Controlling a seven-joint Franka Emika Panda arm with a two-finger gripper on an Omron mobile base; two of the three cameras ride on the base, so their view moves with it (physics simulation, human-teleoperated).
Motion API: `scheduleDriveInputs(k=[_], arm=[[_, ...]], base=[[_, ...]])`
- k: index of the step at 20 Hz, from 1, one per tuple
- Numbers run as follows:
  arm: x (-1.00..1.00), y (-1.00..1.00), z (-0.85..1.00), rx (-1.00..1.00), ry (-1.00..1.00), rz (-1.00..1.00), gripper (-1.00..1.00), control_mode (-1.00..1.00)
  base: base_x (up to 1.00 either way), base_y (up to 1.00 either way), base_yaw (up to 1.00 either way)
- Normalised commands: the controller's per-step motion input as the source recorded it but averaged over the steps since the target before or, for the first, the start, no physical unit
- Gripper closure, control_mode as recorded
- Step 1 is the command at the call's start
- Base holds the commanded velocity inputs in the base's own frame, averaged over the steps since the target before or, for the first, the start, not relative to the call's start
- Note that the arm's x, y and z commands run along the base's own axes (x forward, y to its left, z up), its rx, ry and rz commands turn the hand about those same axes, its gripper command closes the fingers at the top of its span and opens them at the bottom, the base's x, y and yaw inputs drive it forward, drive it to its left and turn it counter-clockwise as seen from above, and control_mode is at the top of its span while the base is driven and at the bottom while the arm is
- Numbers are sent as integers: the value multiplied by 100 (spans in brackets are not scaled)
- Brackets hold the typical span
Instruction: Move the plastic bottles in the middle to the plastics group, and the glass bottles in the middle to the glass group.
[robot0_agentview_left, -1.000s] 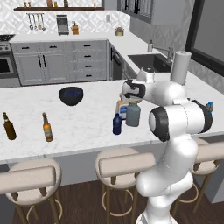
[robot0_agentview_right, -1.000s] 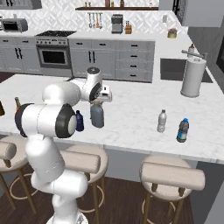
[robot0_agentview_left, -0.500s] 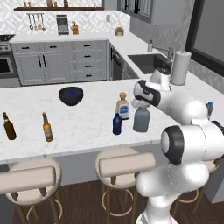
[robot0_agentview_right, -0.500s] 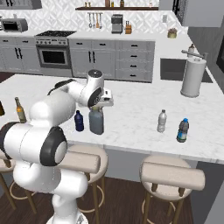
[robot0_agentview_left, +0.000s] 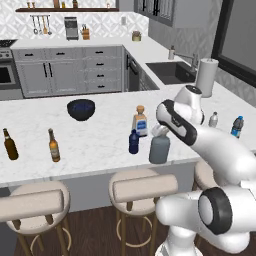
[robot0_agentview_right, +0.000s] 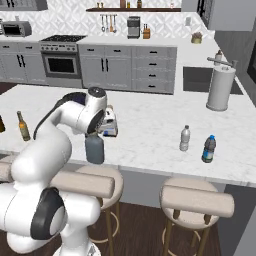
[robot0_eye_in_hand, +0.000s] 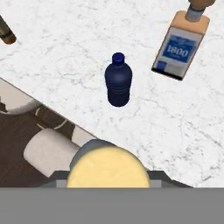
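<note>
My gripper (robot0_agentview_left: 161, 132) (robot0_agentview_right: 95, 133) (robot0_eye_in_hand: 106, 176) is shut on the neck of the squat grey-blue bottle (robot0_agentview_left: 159, 149) (robot0_agentview_right: 94, 149), whose tan cap (robot0_eye_in_hand: 105, 168) sits between the fingers, over the counter's front edge. To its left stands the small navy-blue bottle (robot0_agentview_left: 133, 142) (robot0_eye_in_hand: 118, 81). Behind it is the squarish pale bottle (robot0_agentview_left: 140, 121) (robot0_agentview_right: 110, 122) (robot0_eye_in_hand: 181, 43) with a blue label and cork stopper. Two brown beer bottles (robot0_agentview_left: 9, 145) (robot0_agentview_left: 53, 146) (robot0_agentview_right: 22, 126) stand far left. The clear water bottle (robot0_agentview_left: 213, 119) (robot0_agentview_right: 185, 138) and the blue-capped one (robot0_agentview_left: 236, 126) (robot0_agentview_right: 209, 149) stand at the right.
A dark bowl (robot0_agentview_left: 81, 109) sits mid-counter behind the bottles. A paper towel roll (robot0_agentview_left: 206, 77) (robot0_agentview_right: 220, 87) stands at the back right beside the sink (robot0_agentview_left: 172, 72). Padded stools (robot0_agentview_left: 142, 187) (robot0_agentview_right: 197, 200) line the counter's front edge below the held bottle.
The arm has carried the grey-blue bottle away from the squarish bottle, toward the counter's front edge. The other bottles have not moved.
</note>
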Motion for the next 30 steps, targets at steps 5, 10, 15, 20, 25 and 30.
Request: scheduleDriveInputs(k=[5,10,15,20,25,30], arm=[[-19,100,5,-1,0,32,100,-100],[-8,100,3,-1,0,28,100,-100],[15,100,10,0,-5,19,100,-100],[32,100,15,0,-16,10,100,-100],[49,87,10,0,-14,6,100,-100],[48,53,0,1,-9,7,100,-100]], base=[[0,0,0],[0,0,0],[0,0,0],[0,0,0],[0,0,0],[0,0,0]])
